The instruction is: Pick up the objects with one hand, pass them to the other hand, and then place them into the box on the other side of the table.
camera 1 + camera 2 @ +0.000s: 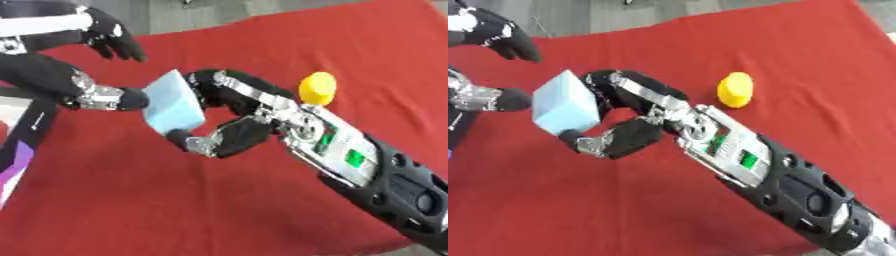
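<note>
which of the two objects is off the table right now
The light blue block, held by the right hand. The yellow object lies on the red cloth.

The right robot hand (623, 120) reaches in from the near right, fingers and thumb curled around a pale blue foam cube (566, 102) held above the red cloth-covered desk (798, 60). The left robot hand (492, 97) is close to the cube's left side. A yellow rounded object (735, 90) lies to the right.
</note>
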You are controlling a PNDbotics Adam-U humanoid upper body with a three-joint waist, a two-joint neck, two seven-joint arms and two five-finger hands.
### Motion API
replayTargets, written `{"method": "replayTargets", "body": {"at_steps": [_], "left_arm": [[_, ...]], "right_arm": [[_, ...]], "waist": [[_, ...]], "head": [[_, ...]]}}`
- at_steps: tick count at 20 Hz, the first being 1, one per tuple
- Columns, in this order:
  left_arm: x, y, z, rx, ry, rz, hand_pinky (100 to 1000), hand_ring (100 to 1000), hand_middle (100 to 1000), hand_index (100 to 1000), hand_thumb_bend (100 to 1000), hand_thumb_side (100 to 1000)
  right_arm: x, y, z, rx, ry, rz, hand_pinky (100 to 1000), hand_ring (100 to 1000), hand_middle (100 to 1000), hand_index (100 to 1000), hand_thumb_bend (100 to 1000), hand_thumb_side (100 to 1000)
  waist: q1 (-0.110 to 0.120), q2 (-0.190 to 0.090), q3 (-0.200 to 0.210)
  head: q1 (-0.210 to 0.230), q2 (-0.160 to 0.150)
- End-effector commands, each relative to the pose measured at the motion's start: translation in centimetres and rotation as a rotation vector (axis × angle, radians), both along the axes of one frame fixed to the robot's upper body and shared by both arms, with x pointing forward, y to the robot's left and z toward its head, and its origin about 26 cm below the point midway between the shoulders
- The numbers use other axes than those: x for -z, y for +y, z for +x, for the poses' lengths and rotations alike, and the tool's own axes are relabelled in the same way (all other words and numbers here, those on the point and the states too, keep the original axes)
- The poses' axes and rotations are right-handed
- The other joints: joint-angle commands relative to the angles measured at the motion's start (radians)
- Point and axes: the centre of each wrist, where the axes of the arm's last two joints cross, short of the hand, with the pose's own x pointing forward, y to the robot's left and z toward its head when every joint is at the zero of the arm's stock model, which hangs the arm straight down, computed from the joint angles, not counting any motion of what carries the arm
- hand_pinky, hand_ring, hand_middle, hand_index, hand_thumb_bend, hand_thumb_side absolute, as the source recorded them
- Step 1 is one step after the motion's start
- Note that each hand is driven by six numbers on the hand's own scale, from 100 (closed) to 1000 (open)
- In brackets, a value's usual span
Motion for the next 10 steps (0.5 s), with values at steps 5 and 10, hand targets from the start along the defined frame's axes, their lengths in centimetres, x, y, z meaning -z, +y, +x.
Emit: {"method": "replayTargets", "body": {"at_steps": [5, 10], "left_arm": [[-1.04, -0.34, -0.46, 0.013, 0.023, 0.01, 864, 827, 765, 781, 560, 639], [-0.62, -0.87, -0.29, 0.03, 0.055, 0.033, 869, 831, 768, 782, 626, 629]], "right_arm": [[-0.9, 0.12, -0.24, -0.014, -0.05, 0.003, 622, 623, 449, 608, 100, 164], [-1.05, 0.16, -0.36, -0.015, -0.06, -0.001, 620, 622, 448, 606, 100, 155]], "waist": [[0.009, -0.01, 0.0], [0.009, -0.01, -0.001]], "head": [[0.001, 0.007], [0.003, 0.009]]}}
